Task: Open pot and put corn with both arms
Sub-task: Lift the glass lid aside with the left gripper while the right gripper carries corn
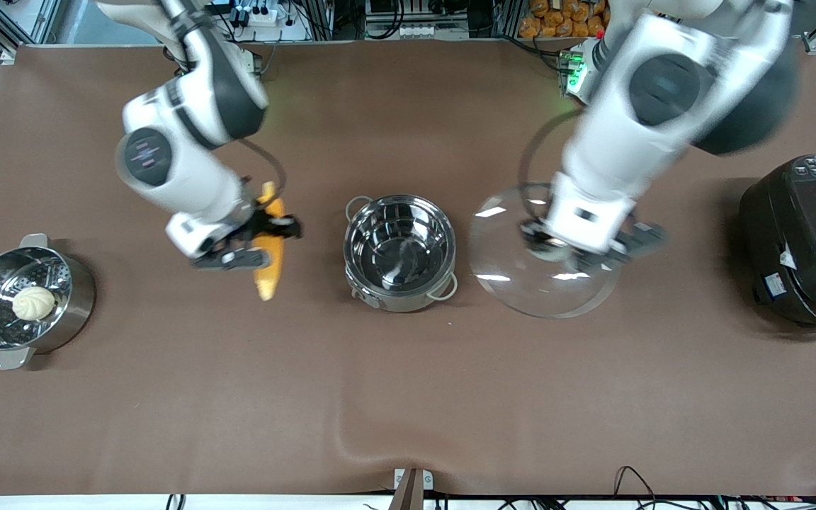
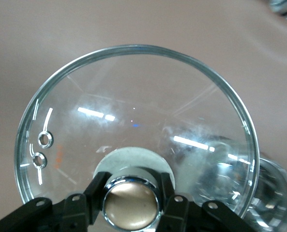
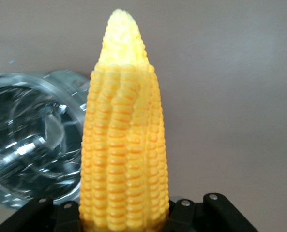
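Note:
The shiny steel pot point(image 1: 399, 252) stands open and empty mid-table; its rim also shows in the right wrist view point(image 3: 32, 145). My right gripper point(image 1: 256, 241) is shut on the yellow corn point(image 1: 270, 248) and holds it in the air beside the pot, toward the right arm's end. In the right wrist view the corn point(image 3: 121, 154) points away from the fingers. My left gripper point(image 1: 578, 244) is shut on the copper-coloured knob point(image 2: 131, 203) of the glass lid point(image 1: 521, 269) and holds it level above the table beside the pot, toward the left arm's end. The lid point(image 2: 133, 111) fills the left wrist view.
A steel steamer pot point(image 1: 68, 301) with a white bun point(image 1: 33, 303) in it stands at the right arm's end. A big black cooker point(image 1: 805, 241) stands at the left arm's end. Brown table point(image 1: 408, 397) lies bare nearer the front camera.

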You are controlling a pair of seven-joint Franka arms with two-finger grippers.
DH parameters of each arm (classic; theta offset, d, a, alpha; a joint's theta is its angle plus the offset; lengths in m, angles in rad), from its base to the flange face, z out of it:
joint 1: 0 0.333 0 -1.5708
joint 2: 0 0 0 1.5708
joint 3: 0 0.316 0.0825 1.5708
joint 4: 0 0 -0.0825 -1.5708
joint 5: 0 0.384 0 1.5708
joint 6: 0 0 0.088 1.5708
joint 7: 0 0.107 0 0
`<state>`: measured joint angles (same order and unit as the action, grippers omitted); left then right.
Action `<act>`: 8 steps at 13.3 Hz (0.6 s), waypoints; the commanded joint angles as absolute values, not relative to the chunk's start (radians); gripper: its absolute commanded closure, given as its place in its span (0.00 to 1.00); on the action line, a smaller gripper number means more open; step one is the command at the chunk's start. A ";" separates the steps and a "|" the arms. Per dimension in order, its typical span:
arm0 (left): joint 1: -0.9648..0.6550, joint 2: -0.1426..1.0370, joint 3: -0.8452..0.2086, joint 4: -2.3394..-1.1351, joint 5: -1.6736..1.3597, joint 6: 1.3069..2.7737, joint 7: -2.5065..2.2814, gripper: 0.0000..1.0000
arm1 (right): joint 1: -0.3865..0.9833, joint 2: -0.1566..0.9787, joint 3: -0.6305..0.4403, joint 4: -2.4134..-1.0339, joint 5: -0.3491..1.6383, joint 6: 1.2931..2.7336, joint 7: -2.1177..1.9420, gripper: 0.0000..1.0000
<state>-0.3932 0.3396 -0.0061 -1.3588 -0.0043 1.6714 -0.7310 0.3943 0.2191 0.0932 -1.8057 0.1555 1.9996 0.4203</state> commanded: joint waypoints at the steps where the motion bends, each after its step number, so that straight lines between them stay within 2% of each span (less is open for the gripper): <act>1: -0.266 0.269 -0.025 -1.538 -0.012 1.748 -0.626 1.00 | 0.478 0.245 0.084 -1.786 0.158 2.055 0.489 0.86; 4: -0.200 0.244 -0.025 -1.771 -0.011 1.955 -0.555 1.00 | 0.606 0.337 0.083 -1.761 0.149 2.224 0.584 0.82; 6: -0.169 0.255 -0.023 -1.929 0.008 2.139 -0.514 1.00 | 0.656 0.418 0.081 -1.682 0.100 2.227 0.661 0.82; 8: -0.106 0.291 -0.026 -2.041 0.011 2.315 -0.428 1.00 | 0.684 0.529 0.080 -1.565 0.028 2.221 0.744 0.67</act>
